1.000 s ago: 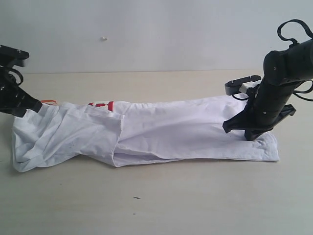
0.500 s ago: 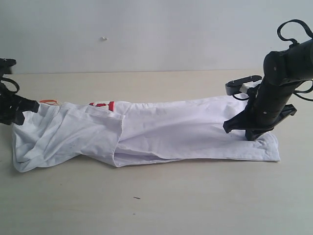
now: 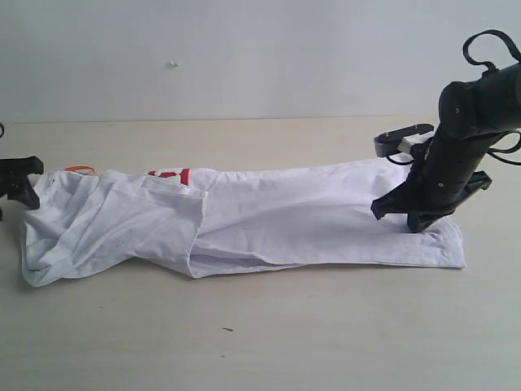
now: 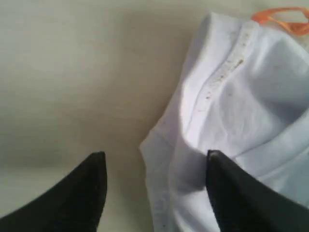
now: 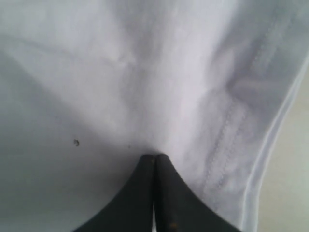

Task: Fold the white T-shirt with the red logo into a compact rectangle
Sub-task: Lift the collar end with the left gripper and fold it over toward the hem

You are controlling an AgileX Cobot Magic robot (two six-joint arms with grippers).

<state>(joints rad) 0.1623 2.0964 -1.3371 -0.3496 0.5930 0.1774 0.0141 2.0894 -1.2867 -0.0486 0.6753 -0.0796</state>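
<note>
The white T-shirt lies folded lengthwise into a long band across the table. A small strip of the red logo peeks out at its back edge, and the orange neck tag shows at the left end. My left gripper hovers at that left end. In the left wrist view my left gripper is open, holding nothing, astride the shirt's edge. My right gripper is down on the right end near the hem. In the right wrist view my right gripper is shut, with shirt fabric puckered at its tips.
The beige table stretches in front of the shirt, with a small dark speck on it. A pale wall rises behind the table's back edge.
My left gripper has opened and come down to the shirt's left edge. The fabric there has not moved. The right arm has stayed put.
</note>
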